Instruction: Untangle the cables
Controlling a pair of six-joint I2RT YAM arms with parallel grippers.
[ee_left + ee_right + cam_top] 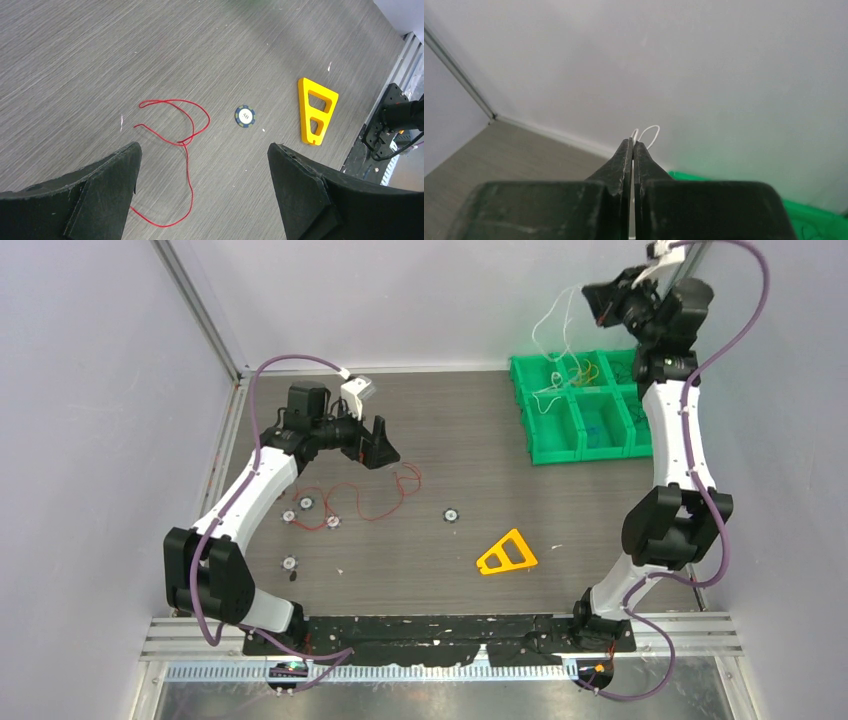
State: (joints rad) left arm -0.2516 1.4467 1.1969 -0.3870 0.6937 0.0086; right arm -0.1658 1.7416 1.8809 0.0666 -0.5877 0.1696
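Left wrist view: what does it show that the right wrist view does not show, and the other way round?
Only the left wrist view shows the red cable lying in loose loops, a poker chip and a yellow triangular frame, seen between the wide-open fingers of the left tool. Only the right wrist view shows the right tool shut on a white cable, whose small loop sticks out past the tips. Both views show the grey wood-grain table.

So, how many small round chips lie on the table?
5. Three chips sit close together beside the red cable, one lies nearer the front left, and one lies alone farther right. The left arm may hide more.
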